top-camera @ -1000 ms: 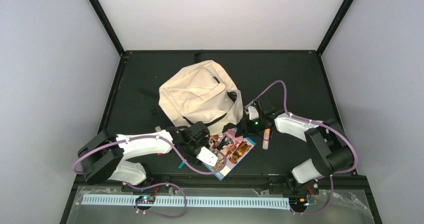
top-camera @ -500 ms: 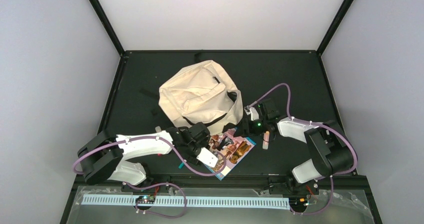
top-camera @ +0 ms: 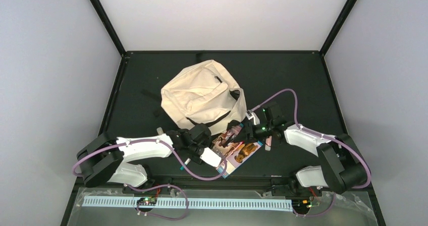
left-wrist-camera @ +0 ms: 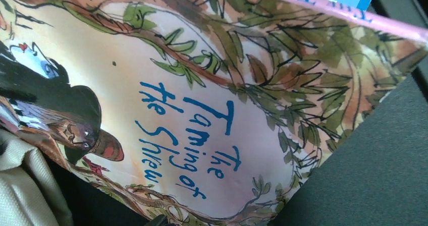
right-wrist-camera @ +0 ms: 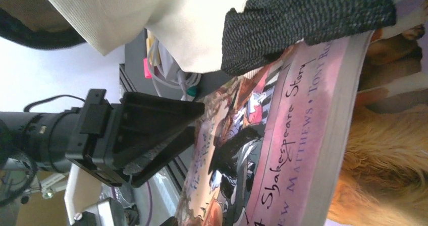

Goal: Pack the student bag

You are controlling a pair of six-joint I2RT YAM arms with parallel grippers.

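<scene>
**Two end effectors, left end effector [top-camera: 218, 144] and right end effector [top-camera: 233, 133], meet at one book [left-wrist-camera: 202, 110]**

The student bag [top-camera: 199, 95] lies slumped mid-desk [top-camera: 303, 79]. Just beside its near edge the book is tilted up (cover: "The Taming of the Shrew"), its end under the bag's black strap [right-wrist-camera: 303, 19]. The left end effector's fingers sit at the book's edge; whether either end effector is clenched on it or released, I cannot tell. A second, orange-toned book [top-camera: 246, 150] lies flat beneath.

Cream student bag [top-camera: 202, 97], slumped, crumpled, front pocket upward
</scene>
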